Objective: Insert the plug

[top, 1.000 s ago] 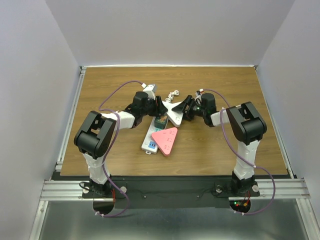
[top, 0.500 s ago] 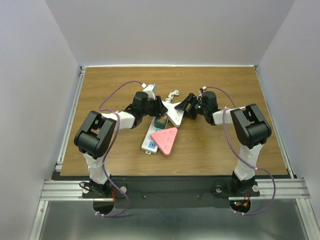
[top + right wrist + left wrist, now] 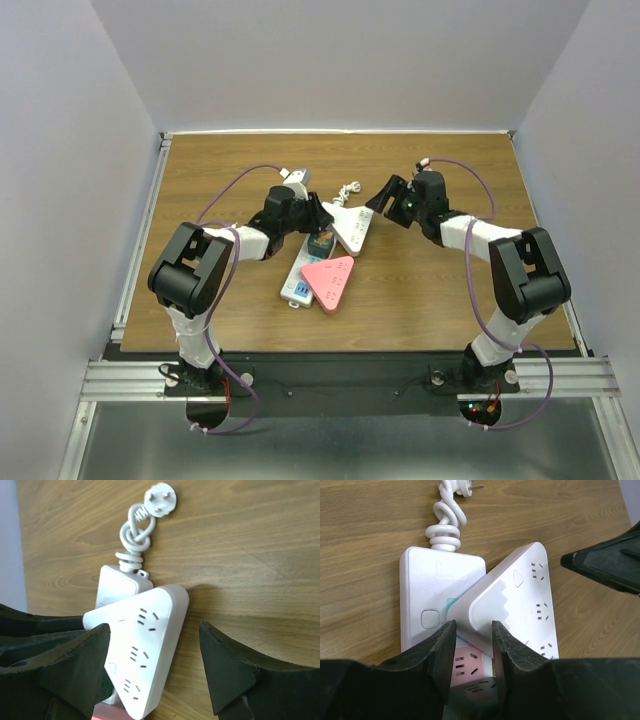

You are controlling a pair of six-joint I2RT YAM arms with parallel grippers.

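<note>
Left end effector is nearly closed, pinching a corner of the white triangular plug, which lies atop the power strip's cord end. Right end effector gapes wide and empty, just right of the power strip, over the counter.

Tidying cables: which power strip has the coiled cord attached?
The white rectangular strip, lying partly under the white triangular strip; the coiled cord leaves its far end.
</note>
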